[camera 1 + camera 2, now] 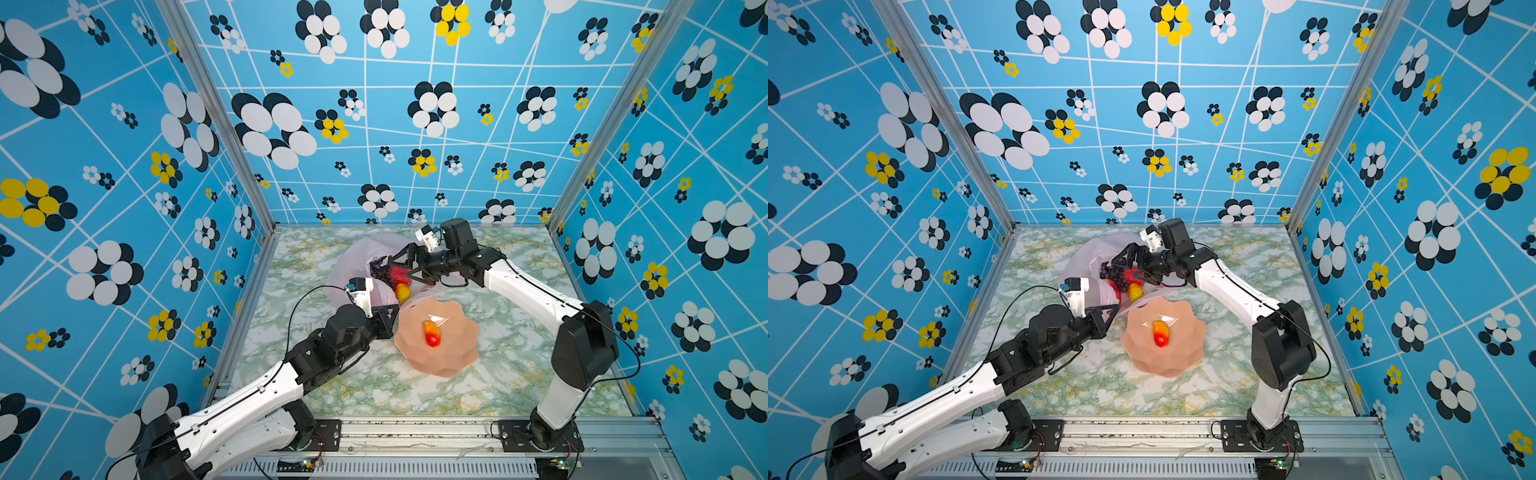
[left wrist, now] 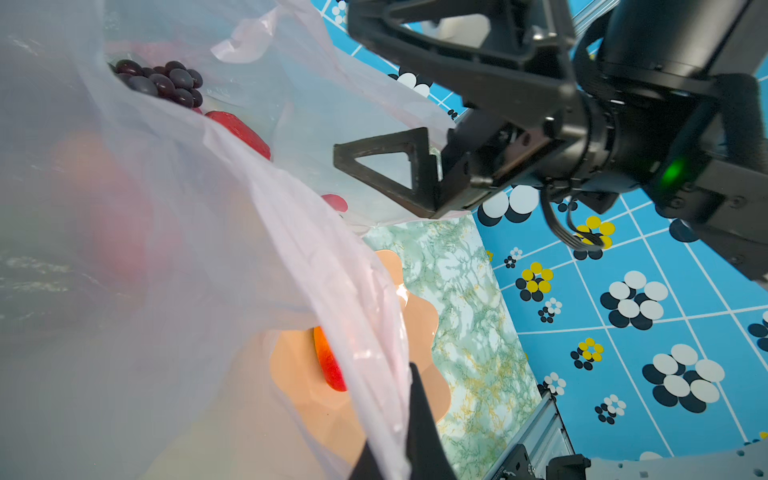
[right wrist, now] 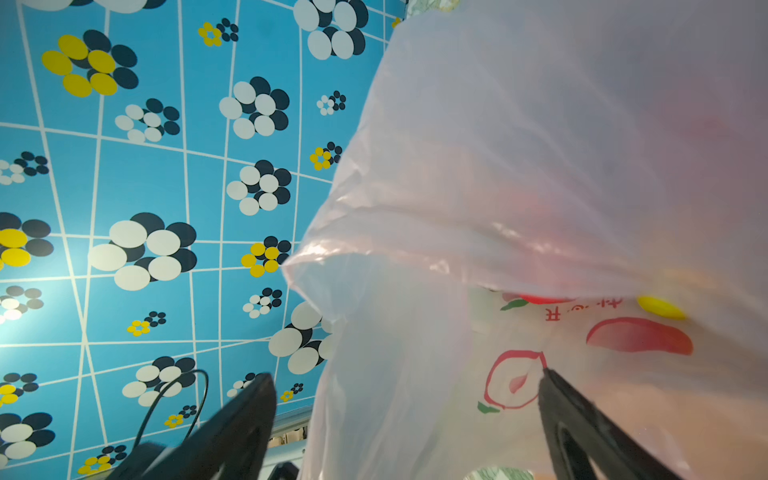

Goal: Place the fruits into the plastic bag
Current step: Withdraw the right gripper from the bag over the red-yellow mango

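Observation:
The pale-pink plastic bag lies open at the back of the table. Inside show a dark grape bunch, a red fruit and a red-yellow mango. Another mango lies in the peach bowl. My left gripper is shut on the bag's near rim, holding it up. At the bag's mouth, just over the fruits, my right gripper stands open, with only bag film between its fingers.
The scalloped peach bowl sits right in front of the bag, between the two arms. Patterned blue walls close in the marbled table on three sides. A metal rail runs along the front edge.

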